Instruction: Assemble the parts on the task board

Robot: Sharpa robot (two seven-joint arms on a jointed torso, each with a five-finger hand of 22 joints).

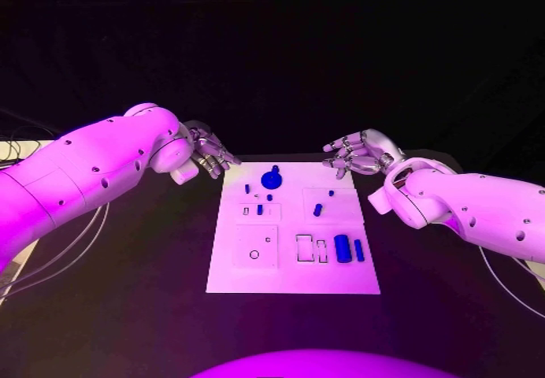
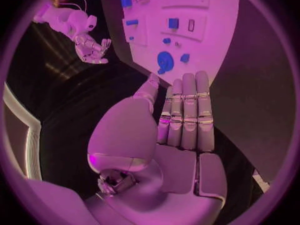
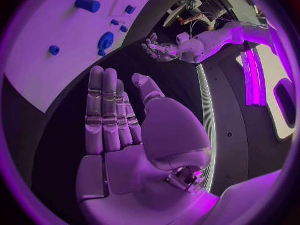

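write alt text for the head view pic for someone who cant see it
Two white robot arms reach in from either side of a black table, the left hand and right hand both open and empty beside the far corners of a white task board. Small blue parts lie scattered on the board, none touched.

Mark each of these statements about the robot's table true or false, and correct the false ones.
1. The left hand holds a blue part. False: it holds nothing; its fingers are straight and empty.
2. The task board lies between the two hands. True.
3. The right hand rests on the board. False: it hovers beside the board's far corner, touching nothing.
4. A round blue part sits near the board's far edge. True.
5. Blue cylinders lie toward the board's right side. True.
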